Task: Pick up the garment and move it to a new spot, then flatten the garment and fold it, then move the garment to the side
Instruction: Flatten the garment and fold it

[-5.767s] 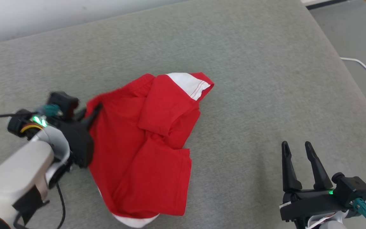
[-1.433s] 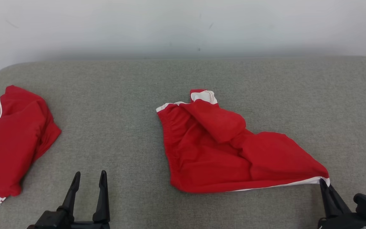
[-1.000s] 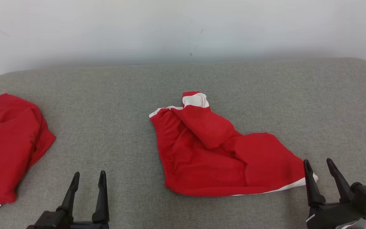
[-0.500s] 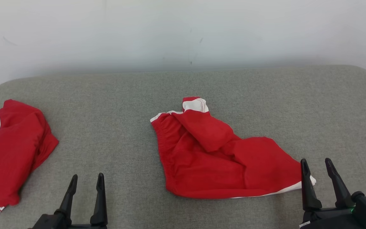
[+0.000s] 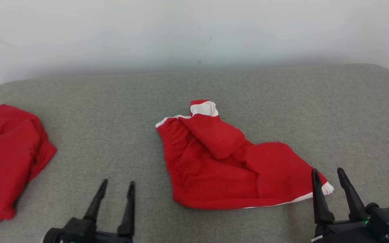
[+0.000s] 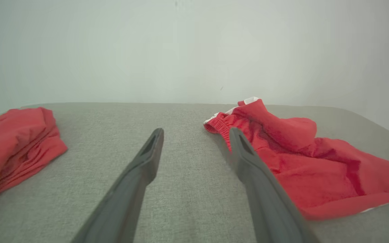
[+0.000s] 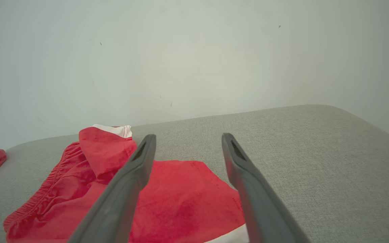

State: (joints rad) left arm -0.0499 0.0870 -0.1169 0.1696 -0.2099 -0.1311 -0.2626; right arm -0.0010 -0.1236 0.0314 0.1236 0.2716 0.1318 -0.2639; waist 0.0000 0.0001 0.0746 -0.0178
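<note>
The left gripper (image 5: pixel 117 185) is seen at the lower left of the head view, its two dark fingers spread apart and tilted slightly rightward. The right gripper (image 5: pixel 327 172) is seen at the lower right, fingers likewise parted.

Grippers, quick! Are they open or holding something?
Left gripper: open, holding nothing.
Right gripper: open, holding nothing.

Second red garment (image 5: pixel 8 162) at cushion's (image 5: pixel 113 101) left edge: cut off by head view's left and bottom edges. Left gripper (image 5: pixel 118 182), right gripper (image 5: pixel 327 170): bodies cut by bottom edge. Right gripper's inner finger covers part of garment's (image 5: pixel 221 168) white-trimmed corner. Wrist views: own fingers blurred, hiding garment parts.
</note>
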